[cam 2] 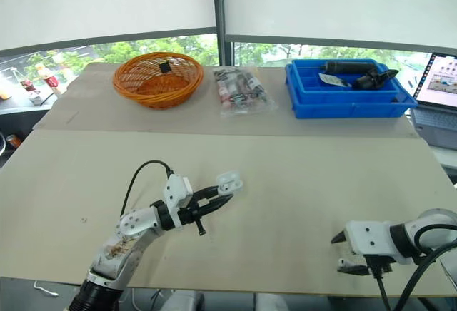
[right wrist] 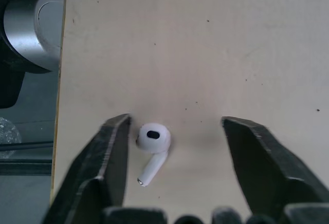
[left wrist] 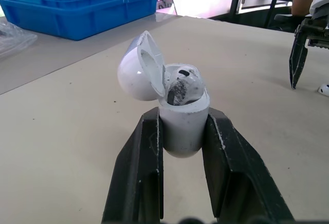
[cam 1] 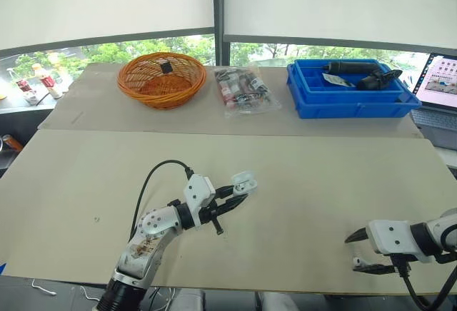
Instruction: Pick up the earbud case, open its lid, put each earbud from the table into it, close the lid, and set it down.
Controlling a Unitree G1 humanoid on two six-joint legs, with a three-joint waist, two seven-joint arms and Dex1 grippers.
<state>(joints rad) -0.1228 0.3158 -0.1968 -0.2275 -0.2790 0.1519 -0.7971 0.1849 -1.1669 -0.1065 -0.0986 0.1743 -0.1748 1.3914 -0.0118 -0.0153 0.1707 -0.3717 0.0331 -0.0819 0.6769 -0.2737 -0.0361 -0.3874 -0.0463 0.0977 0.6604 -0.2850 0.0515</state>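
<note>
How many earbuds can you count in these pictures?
2. One earbud lies on the table inside the open right gripper. The other earbud sits in the open earbud case held by the left gripper. The case's second slot is partly hidden.

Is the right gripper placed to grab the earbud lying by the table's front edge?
Probably yes. The right gripper is open and straddles the earbud, with nothing between. The earbud lies nearly against one finger, close to the table edge, so closing may nudge it.

Wicker basket (cam 1: pixel 161 77), packaged items (cam 1: pixel 243 90), blue tray (cam 1: pixel 350 97), laptop (cam 1: pixel 439 83)
</note>
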